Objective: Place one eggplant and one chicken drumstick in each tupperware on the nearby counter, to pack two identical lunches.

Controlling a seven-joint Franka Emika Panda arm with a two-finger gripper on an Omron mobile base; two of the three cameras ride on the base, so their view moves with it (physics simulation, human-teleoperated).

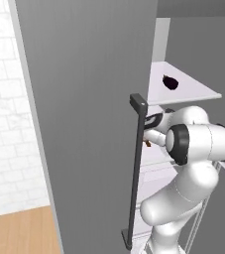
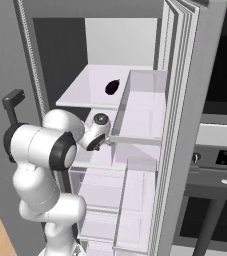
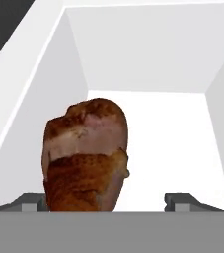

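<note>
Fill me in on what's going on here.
The white arm is reaching into the open fridge. Its gripper sits on a white shelf with the jaws spread to either side of a reddish-brown chicken drumstick, which lies between the fingertips, not yet clamped. A small glossy dark purple eggplant rests on the shelf above.

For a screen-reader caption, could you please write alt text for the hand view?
A reddish-brown chicken drumstick lies close ahead on a white fridge shelf, between the open gripper fingers and nearer the left one. White walls enclose the shelf.
</note>
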